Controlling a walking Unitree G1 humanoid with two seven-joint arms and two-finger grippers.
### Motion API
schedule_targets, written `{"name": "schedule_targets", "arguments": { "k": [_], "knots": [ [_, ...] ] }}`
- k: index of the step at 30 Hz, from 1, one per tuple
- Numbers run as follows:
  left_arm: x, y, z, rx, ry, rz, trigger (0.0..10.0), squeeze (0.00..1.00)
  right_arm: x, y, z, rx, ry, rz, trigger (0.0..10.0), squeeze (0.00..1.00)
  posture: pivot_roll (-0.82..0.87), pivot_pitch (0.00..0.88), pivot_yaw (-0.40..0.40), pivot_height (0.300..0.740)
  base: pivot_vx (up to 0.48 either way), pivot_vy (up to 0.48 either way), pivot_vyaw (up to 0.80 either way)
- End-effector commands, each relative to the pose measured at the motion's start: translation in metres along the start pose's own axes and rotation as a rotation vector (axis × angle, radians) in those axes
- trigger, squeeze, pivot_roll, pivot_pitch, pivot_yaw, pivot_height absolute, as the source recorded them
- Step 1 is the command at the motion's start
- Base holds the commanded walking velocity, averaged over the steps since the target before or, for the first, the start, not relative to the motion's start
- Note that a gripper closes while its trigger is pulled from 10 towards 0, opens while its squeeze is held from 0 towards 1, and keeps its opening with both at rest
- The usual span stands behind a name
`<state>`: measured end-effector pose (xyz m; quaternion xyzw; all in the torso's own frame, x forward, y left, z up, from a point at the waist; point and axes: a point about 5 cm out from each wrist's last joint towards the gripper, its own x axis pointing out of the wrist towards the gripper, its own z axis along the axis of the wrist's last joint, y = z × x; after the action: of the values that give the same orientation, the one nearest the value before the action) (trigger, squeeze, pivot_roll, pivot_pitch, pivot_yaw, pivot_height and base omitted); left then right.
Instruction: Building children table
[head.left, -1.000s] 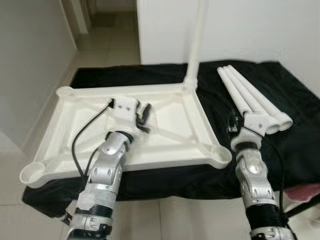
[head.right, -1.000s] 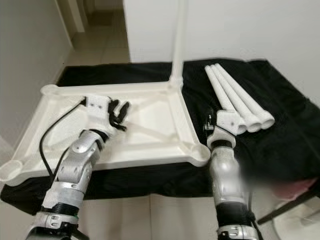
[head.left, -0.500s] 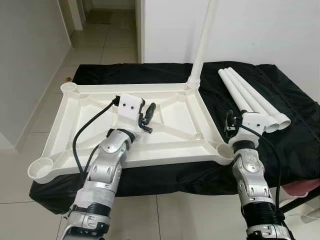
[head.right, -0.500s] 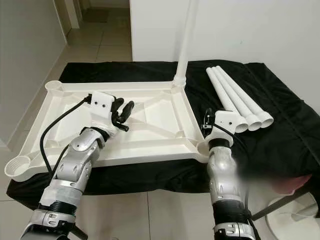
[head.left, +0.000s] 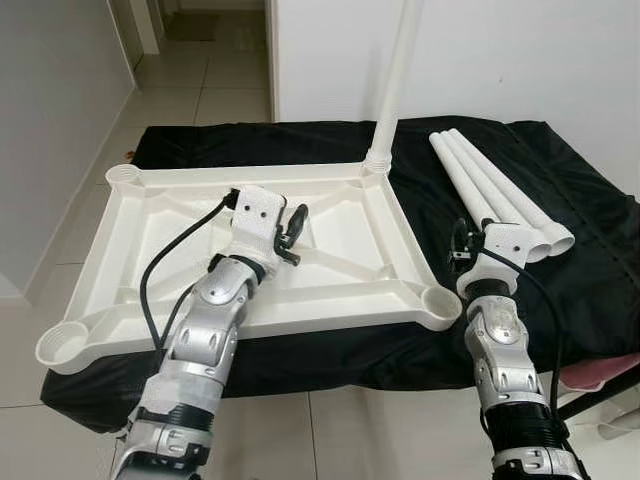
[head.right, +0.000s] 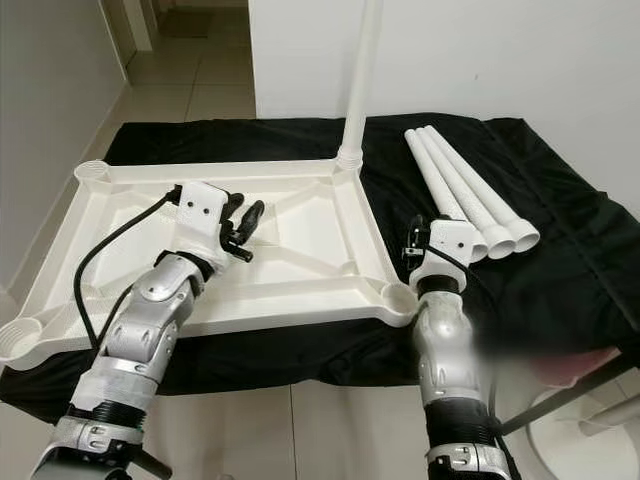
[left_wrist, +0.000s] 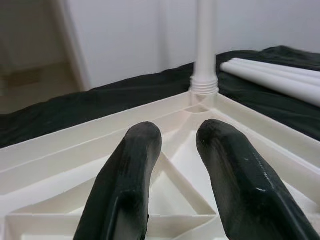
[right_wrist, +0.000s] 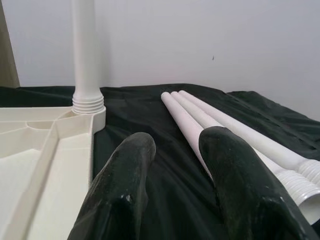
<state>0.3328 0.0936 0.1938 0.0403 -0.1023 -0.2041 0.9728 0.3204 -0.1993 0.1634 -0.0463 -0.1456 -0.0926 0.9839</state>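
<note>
Tabletop (head.left: 330, 290) edge overhangs cloth (head.left: 560, 290).

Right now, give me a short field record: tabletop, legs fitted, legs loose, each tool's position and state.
tabletop: white table top, upside down on the black cloth
legs fitted: one upright leg in the far right corner socket
legs loose: three loose legs side by side on the cloth, right of the tabletop
left tool: left tool over the tabletop's middle ribs, open, holding nothing
right tool: right tool near the loose legs' threaded ends, open, holding nothing
</note>
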Motion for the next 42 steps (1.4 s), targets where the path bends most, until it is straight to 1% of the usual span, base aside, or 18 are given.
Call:
{"name": "schedule_targets", "arguments": {
  "k": [1, 3, 8, 20, 23, 32, 36, 42],
  "knots": [
    [-0.0002, -0.0040, -0.0002, 0.004, -0.001, -0.015, 10.0, 0.00, -0.0004, -0.0029, -0.0018, -0.001, 0.003, -0.015, 10.0, 0.00, 0.00, 0.054, 0.015, 0.740, 0.000, -0.431, 0.00],
    [0.0000, -0.0032, 0.0002, -0.018, -0.007, -0.008, 10.0, 0.00, -0.0006, -0.0036, -0.0022, -0.001, 0.004, -0.017, 10.0, 0.00, 0.00, 0.057, 0.017, 0.740, 0.000, 0.000, 0.00],
    [0.0005, -0.0008, 0.0003, -0.014, -0.006, 0.009, 10.0, 0.00, 0.0001, -0.0043, -0.0020, -0.001, 0.004, -0.022, 10.0, 0.00, -0.01, 0.057, 0.019, 0.740, 0.000, 0.000, 0.00],
    [0.0006, -0.0006, 0.0002, -0.014, -0.006, 0.007, 10.0, 0.00, 0.0022, -0.0029, -0.0011, 0.003, -0.001, -0.021, 10.0, 0.00, 0.00, 0.052, 0.018, 0.740, 0.000, 0.000, 0.00],
    [0.0010, 0.0008, -0.0005, -0.047, 0.001, 0.008, 10.0, 0.00, 0.0027, -0.0029, -0.0008, 0.004, -0.002, -0.022, 10.0, 0.00, 0.00, 0.053, 0.015, 0.740, 0.000, 0.000, 0.00],
    [0.0015, 0.0018, -0.0005, -0.041, 0.003, 0.010, 10.0, 0.00, 0.0032, -0.0027, -0.0009, 0.003, -0.002, -0.022, 10.0, 0.00, 0.00, 0.052, 0.014, 0.740, 0.000, 0.000, 0.00],
    [0.0006, 0.0006, -0.0006, -0.051, 0.000, 0.005, 10.0, 0.00, 0.0023, -0.0025, -0.0015, 0.003, 0.000, -0.022, 10.0, 0.00, 0.00, 0.054, 0.016, 0.740, 0.000, 0.443, 0.00],
    [0.0006, -0.0003, 0.0002, -0.029, -0.005, -0.002, 10.0, 0.00, 0.0021, -0.0026, -0.0021, 0.003, 0.002, -0.023, 10.0, 0.00, 0.00, 0.053, 0.016, 0.740, 0.000, 0.000, 0.00]
  ]
}}
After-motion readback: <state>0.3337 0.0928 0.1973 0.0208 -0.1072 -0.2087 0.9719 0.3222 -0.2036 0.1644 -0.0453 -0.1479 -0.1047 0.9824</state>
